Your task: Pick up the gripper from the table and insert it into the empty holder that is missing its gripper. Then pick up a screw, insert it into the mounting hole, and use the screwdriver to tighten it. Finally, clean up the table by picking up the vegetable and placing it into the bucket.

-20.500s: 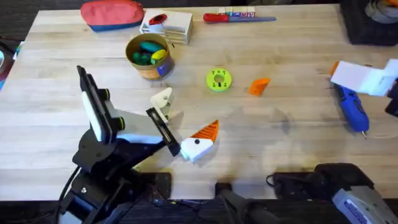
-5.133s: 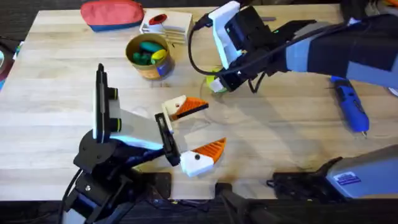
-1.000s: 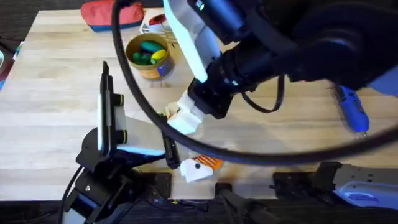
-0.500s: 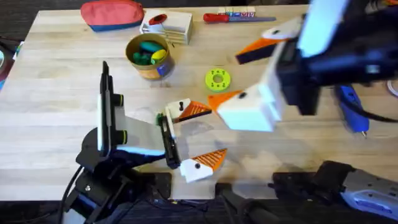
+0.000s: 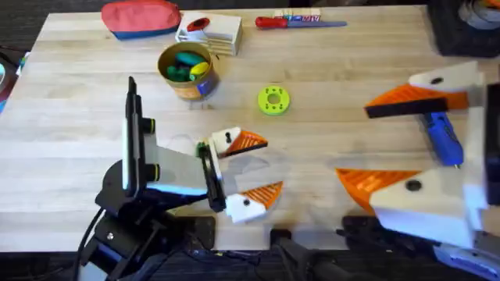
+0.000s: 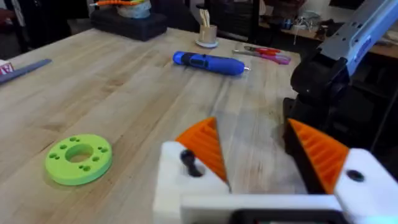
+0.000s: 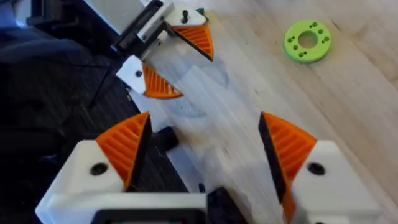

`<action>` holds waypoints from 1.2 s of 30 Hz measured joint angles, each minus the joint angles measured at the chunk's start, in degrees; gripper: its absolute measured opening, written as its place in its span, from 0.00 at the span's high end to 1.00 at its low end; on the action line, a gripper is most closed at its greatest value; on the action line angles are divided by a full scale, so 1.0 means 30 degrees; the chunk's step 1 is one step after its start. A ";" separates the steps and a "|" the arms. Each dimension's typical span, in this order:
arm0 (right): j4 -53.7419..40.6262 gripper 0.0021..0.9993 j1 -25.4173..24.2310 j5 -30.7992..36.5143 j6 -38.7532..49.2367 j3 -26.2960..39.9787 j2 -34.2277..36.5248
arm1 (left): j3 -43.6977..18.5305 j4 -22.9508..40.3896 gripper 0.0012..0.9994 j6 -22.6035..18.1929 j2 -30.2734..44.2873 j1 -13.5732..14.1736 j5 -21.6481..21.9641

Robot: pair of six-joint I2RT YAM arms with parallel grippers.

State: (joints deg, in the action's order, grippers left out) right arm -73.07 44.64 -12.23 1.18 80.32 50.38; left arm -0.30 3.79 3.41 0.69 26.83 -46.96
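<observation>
My left gripper point(image 5: 251, 168) stands open low over the table's front, with nothing between its fingers. Its far finger is the white holder point(image 5: 225, 139), and the orange ribbed gripper point(image 5: 248, 142) sits in it. A dark screw point(image 6: 188, 159) stands in the holder's hole. My right gripper point(image 5: 353, 140) is open and empty, raised at the right near the blue screwdriver point(image 5: 444, 139), which lies on the table. The tan bucket point(image 5: 187, 84) holds green and yellow toys. A dark green sliver point(image 5: 201, 148) shows beside the holder; I cannot tell whether it is the vegetable.
A lime-green disc point(image 5: 274, 100) lies mid-table. Along the far edge are a red pouch point(image 5: 141, 17), a white box point(image 5: 211, 30) and a red-handled tool with a long flat blade. Bare wood lies between the two grippers.
The orange gripper went from the table into the holder. Within the last second my right arm pulled away from the left gripper to the right, now open close under the camera.
</observation>
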 joint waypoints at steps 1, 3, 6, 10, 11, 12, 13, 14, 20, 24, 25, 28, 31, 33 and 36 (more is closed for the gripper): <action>-0.0262 0.01 0.0000 0.0000 -0.0083 -0.0004 -0.0169 | 0.0000 0.0000 0.29 -0.0004 -0.0007 0.0000 0.0000; -0.0608 0.01 0.0000 0.0000 -0.0284 -0.0011 -0.0382 | -0.0003 -0.0007 0.55 -0.0007 -0.0003 0.0000 -0.0007; -0.0702 0.01 0.0000 -0.0130 -0.0438 -0.0297 -0.0747 | 0.0000 -0.0002 0.94 -0.0013 -0.0002 0.0000 -0.0007; -0.0724 0.01 -0.0015 -0.0460 -0.0492 -0.1107 -0.1474 | -0.0003 -0.0007 0.99 -0.0062 -0.0007 0.0000 -0.0004; -0.0716 0.01 -0.0015 -0.0493 -0.0492 -0.1332 -0.1681 | 0.0000 -0.0007 0.99 -0.0062 0.0000 0.0000 -0.0007; -0.0722 0.01 -0.0015 -0.0533 -0.0550 -0.1554 -0.1912 | 0.0000 -0.0007 0.99 -0.0062 -0.0007 0.0000 -0.0007; -0.0676 0.01 -0.0015 -0.0546 -0.0568 -0.1740 -0.2143 | -0.0003 -0.0007 0.99 -0.0066 -0.0007 0.0000 -0.0004; -0.0606 0.01 -0.0015 -0.0558 -0.0642 -0.1913 -0.2379 | -0.0006 -0.0007 1.00 -0.0064 -0.0002 0.0000 -0.0007; -0.0247 0.01 -0.0015 -0.0717 -0.1248 -0.2766 -0.3749 | -0.0002 -0.0007 1.00 -0.0067 -0.0007 0.0000 -0.0007; -0.0128 0.01 -0.0015 -0.0743 -0.1576 -0.3459 -0.4264 | 0.0000 -0.0007 1.00 -0.0062 -0.0006 0.0000 -0.0007; 0.0043 0.01 -0.0015 -0.0725 -0.1687 -0.3676 -0.4294 | 0.0000 -0.0007 1.00 -0.0062 -0.0006 0.0000 -0.0007; 0.0686 0.01 -0.0015 0.0169 -0.2241 -0.4300 -0.4294 | 0.0000 -0.0007 1.00 -0.0062 -0.0001 0.0000 -0.0007; 0.0887 0.01 -0.0015 0.2404 -0.3293 -0.4740 -0.4294 | 0.0000 -0.0007 1.00 -0.0062 -0.0007 0.0000 -0.0007; 0.1056 0.01 -0.0041 0.4377 -0.4116 -0.4936 -0.4294 | 0.0000 -0.0007 1.00 -0.0062 -0.0005 0.0000 -0.0007; 0.1349 0.01 -0.0466 0.7133 -0.5125 -0.5016 -0.4287 | -0.0003 -0.0007 1.00 -0.0062 0.0000 0.0000 -0.0007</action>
State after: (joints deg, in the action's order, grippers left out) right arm -69.03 43.24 9.17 -14.20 65.28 37.52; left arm -0.30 3.77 3.22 0.69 26.83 -46.98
